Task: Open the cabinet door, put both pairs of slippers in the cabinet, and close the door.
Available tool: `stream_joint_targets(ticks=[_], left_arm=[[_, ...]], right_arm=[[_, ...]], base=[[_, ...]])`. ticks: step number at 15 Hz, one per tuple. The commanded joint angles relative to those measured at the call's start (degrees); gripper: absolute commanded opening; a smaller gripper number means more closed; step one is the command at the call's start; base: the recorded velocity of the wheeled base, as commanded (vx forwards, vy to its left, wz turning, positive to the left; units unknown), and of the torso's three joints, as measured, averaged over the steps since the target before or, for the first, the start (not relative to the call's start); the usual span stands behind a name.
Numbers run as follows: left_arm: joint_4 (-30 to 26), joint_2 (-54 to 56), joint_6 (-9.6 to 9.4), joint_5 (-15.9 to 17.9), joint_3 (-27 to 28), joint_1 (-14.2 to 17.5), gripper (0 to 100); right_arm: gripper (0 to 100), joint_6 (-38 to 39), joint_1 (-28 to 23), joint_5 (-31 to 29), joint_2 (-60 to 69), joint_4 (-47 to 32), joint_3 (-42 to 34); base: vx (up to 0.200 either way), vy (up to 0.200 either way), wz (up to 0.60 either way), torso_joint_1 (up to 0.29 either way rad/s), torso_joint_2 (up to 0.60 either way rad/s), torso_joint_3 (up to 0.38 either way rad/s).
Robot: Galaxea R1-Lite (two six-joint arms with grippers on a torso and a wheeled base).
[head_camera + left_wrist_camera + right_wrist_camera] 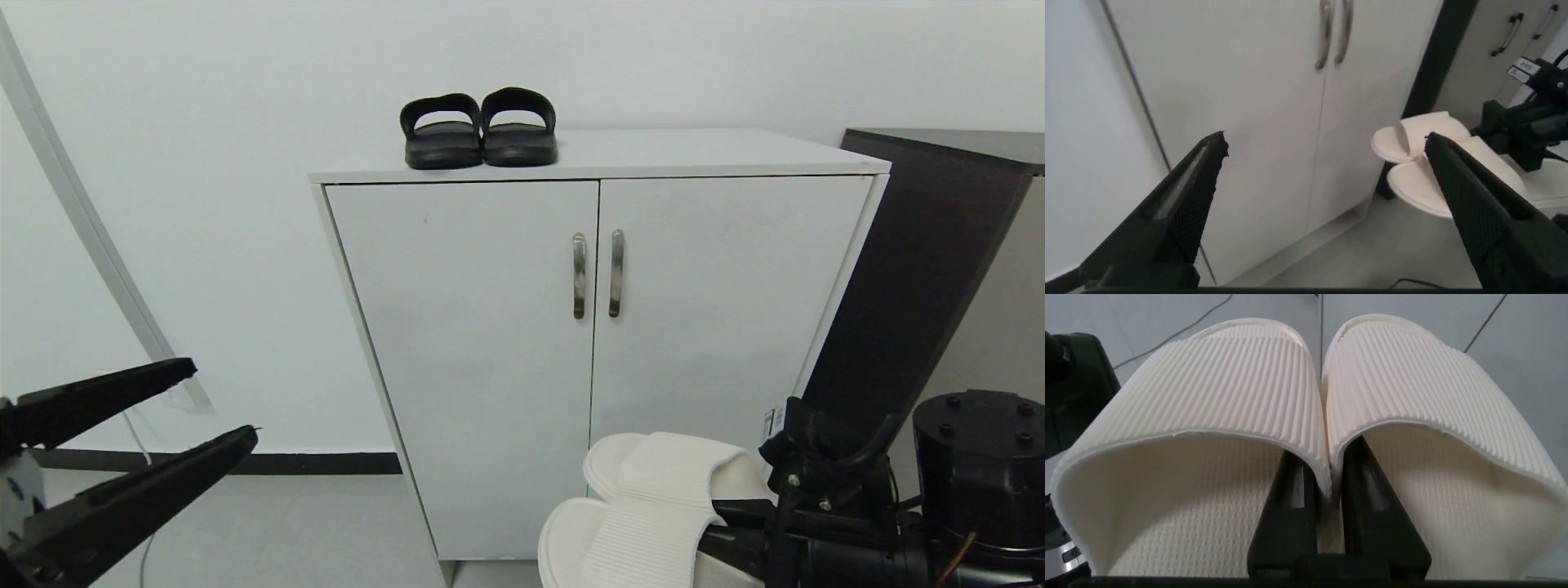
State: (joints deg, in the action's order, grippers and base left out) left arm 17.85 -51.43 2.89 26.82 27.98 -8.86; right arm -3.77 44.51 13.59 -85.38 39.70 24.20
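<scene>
A white two-door cabinet (490, 343) stands against the wall, both doors closed, with two metal handles (579, 275) side by side at the middle. A pair of black slippers (480, 131) rests on its top, toward the left. My right gripper (718, 523), low in front of the right door, is shut on a pair of white ribbed slippers (645, 506), its fingers (1360, 498) pinching the two inner straps together. My left gripper (216, 408) hangs open at the lower left, away from the cabinet, with nothing in it. The white slippers (1429, 155) lie beyond its fingers.
A dark cabinet (922, 269) stands close against the white cabinet's right side. A pale strip (73, 204) leans along the wall on the left, above a black baseboard (310, 463) and grey floor (286, 523).
</scene>
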Motion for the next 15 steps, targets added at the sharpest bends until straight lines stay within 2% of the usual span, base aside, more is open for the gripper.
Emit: stream_joint_targets(ticks=[1, 3, 6, 7, 8, 11, 12, 14, 15], left_arm=[[1.2, -6.1, -0.08, -0.1, 3.0, -1.7, 100], [1.3, -8.8, 0.01, 0.3, 5.9, -2.6, 100], [2.3, -17.3, 0.01, -0.9, 12.8, -11.5, 100], [2.3, -17.3, 0.01, -0.9, 12.8, -11.5, 100], [2.6, -22.3, 0.01, -5.0, 17.6, -16.4, 100], [3.6, -29.3, 0.36, -5.3, 23.7, -19.7, 100], [5.8, -33.5, 0.36, -5.5, 26.4, -20.6, 100], [10.3, -38.4, 0.98, -5.6, 28.5, -22.5, 100], [12.7, -42.6, 3.09, -5.5, 31.3, -24.1, 100]], right_arm=[[0, 0.0, 0.0, 0.0, -0.2, 0.1, -0.2], [0, 0.1, 0.0, -0.1, -0.1, 0.1, -0.3], [0, 0.0, 0.0, -0.1, -0.2, 0.1, -0.9], [0, 0.0, 0.0, -0.1, -0.2, 0.1, -0.9], [0, 0.1, -0.1, -0.1, -0.3, 0.1, -1.1], [0, 0.1, 0.0, -0.1, -0.3, 0.1, -1.3], [0, 0.1, -0.1, -0.1, -0.4, 0.1, -1.3], [0, 0.0, -0.1, -0.1, -1.0, 0.1, -1.3], [0, 0.0, 0.0, -0.1, -1.1, 0.1, -1.3]], base=[[0.000, 0.000, 0.00, 0.000, 0.00, 0.000], [0.000, 0.000, 0.00, 0.000, 0.00, 0.000], [0.000, 0.000, 0.00, 0.000, 0.00, 0.000], [0.000, 0.000, 0.00, 0.000, 0.00, 0.000], [0.000, 0.000, 0.00, 0.000, 0.00, 0.000], [0.000, 0.000, 0.00, 0.000, 0.00, 0.000], [0.000, 0.000, 0.00, 0.000, 0.00, 0.000], [0.000, 0.000, 0.00, 0.000, 0.00, 0.000], [0.000, 0.000, 0.00, 0.000, 0.00, 0.000]])
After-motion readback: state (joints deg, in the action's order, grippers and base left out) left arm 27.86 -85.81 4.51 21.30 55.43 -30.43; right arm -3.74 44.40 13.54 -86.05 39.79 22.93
